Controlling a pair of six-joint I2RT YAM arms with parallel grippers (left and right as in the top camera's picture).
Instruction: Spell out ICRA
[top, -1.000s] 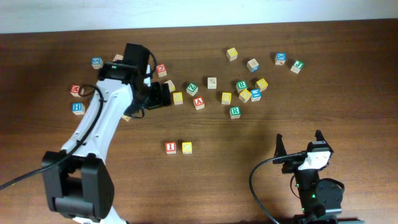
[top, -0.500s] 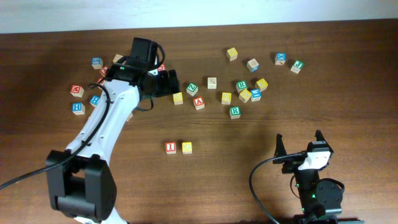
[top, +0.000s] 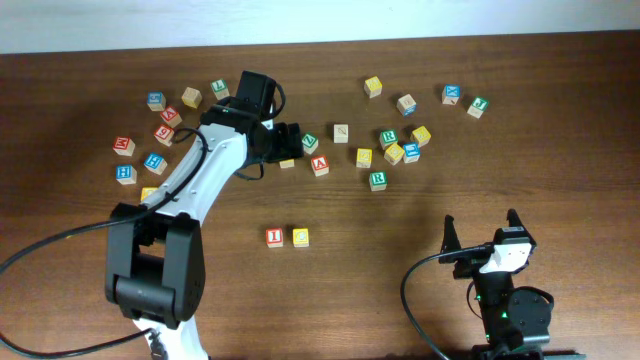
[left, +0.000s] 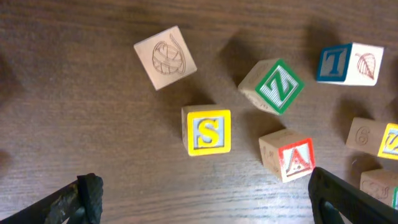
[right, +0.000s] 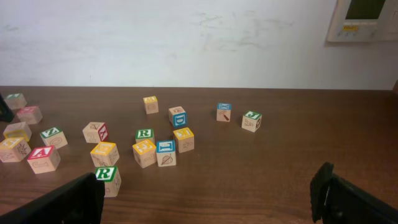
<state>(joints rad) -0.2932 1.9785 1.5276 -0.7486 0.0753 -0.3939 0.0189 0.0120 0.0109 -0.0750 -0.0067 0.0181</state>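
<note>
Overhead, the biggest thing I see is the dark brown wood-grain tabletop (top: 560, 300), matte and streaked. The white-and-black left arm (top: 200, 180) reaches across it to the scattered cluster of blocks. Its left fingers (left: 84, 199) are black, blunt and spread wide apart, with nothing between them. They hover over a yellow S cube (left: 208, 132).

The right arm (top: 505, 300) sits low at the near right. Its right fingers (right: 62, 202) also gape wide on empty air and point towards the blocks.

The blocks are all small pale wooden cubes of equal size, with square edges and coloured printed faces. Being cubes, none has a long side.

The red I cube (top: 274, 237) and yellow C cube (top: 300, 237) sit side by side with a small gap between them, letters up. Their short row runs left to right, parallel to the tabletop's near edge and well apart from the cluster.

The red A cube (top: 320, 165) lies in the cluster, just beside the left fingers. In the left wrist view it is turned slightly askew, its red-bordered A facing up.

A green R cube (top: 378, 180) rests at the near edge of the right-hand group. Its letter is up and it stands apart from its neighbours.

A green Z cube (left: 273, 86) lies rotated like a diamond.
</note>
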